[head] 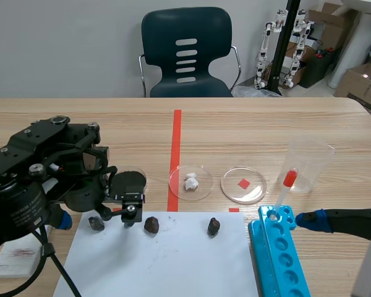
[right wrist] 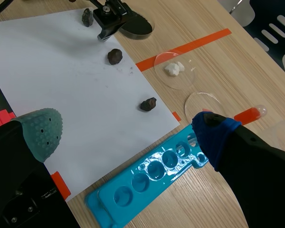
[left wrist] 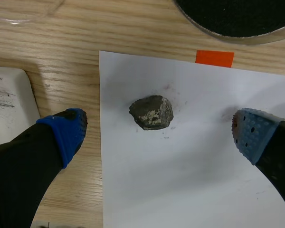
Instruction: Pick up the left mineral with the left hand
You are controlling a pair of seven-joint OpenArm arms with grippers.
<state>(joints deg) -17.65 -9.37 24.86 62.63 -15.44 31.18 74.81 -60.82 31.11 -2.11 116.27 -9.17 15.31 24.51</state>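
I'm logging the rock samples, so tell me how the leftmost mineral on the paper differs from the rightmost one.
The left mineral is grey with pale patches; the right mineral is dark brown. The left mineral lies between the left gripper's open fingers; the right mineral has no gripper around it. Both are small rough lumps on the white paper.
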